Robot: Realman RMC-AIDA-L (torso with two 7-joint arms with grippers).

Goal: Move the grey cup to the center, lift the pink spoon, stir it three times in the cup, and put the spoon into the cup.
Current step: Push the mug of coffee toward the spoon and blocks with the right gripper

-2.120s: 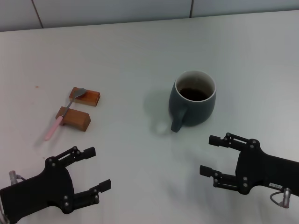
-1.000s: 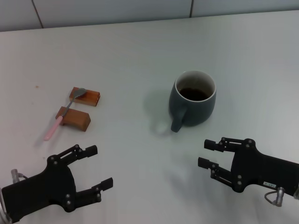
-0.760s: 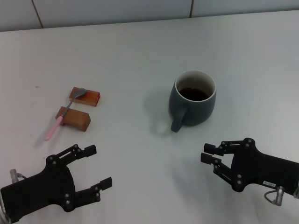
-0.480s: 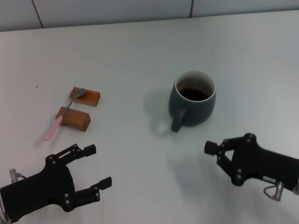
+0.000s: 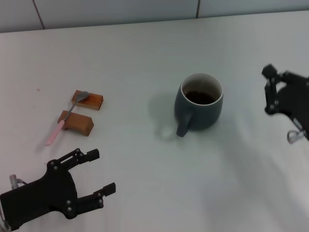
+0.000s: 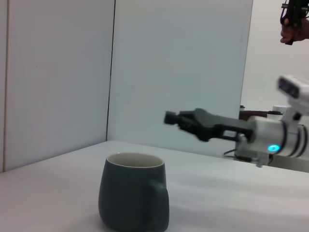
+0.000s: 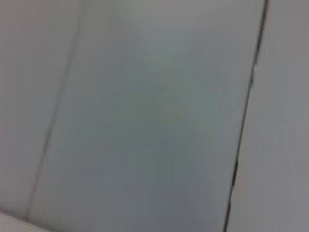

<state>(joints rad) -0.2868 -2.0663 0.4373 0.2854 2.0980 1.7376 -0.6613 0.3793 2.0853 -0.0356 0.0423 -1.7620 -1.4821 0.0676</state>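
Black and raised off the table, the right gripper (image 5: 268, 82) hangs to the right of the grey cup (image 5: 200, 102), level with its rim in the left wrist view; its fingers are closed. The left gripper (image 5: 101, 171) rests low at the near left, fingers spread wide and holding nothing. Farther left, the pink spoon (image 5: 66, 118) lies across two brown wooden blocks (image 5: 76, 122) (bowl on the far one), well apart from the cup.
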